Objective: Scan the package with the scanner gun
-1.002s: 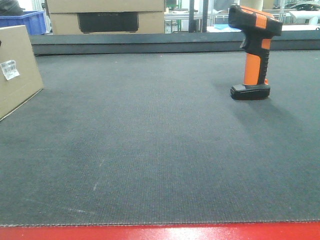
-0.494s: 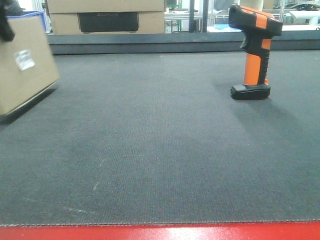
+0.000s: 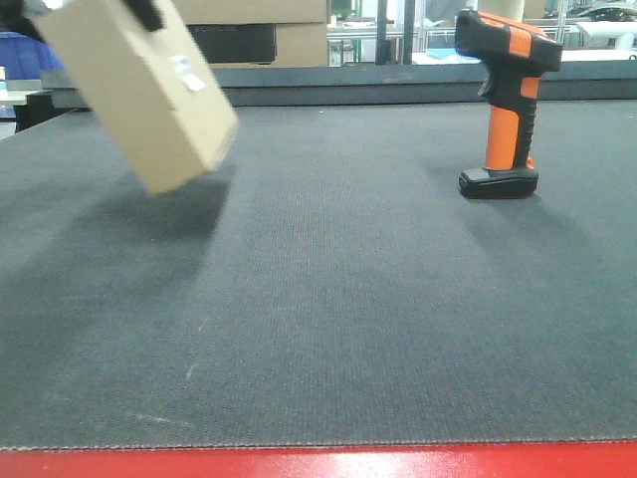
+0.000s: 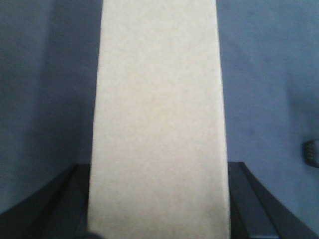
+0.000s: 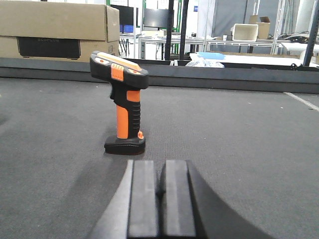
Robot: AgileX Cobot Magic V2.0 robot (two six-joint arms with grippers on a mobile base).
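Well to the left of the scanner gun (image 3: 508, 100), in the front-facing view, the package (image 3: 139, 95) is hanging tilted, clear of the dark worktop (image 3: 348, 329), with its small white label (image 3: 186, 73) facing the camera. The left pincer (image 3: 82, 16) is pinching it from above, its black fingers (image 3: 149, 12) showing at the box's upper edge. The scanner gun is standing upright on its flat black base, apart from the package. Behind and to the left of the scanner gun, a large cardboard box (image 3: 289, 12) with a dark panel is sitting beyond the worktop's far edge.

From the left wrist, the package is filling the middle of the frame, and the pincer's black fingers (image 4: 50, 209) are pressing against both its sides.

From the right wrist, the right pincer (image 5: 158, 199) is resting low with its pads pressed together, pinching nothing. The scanner gun is standing just ahead of it and slightly left, untouched, with the large cardboard box far behind.
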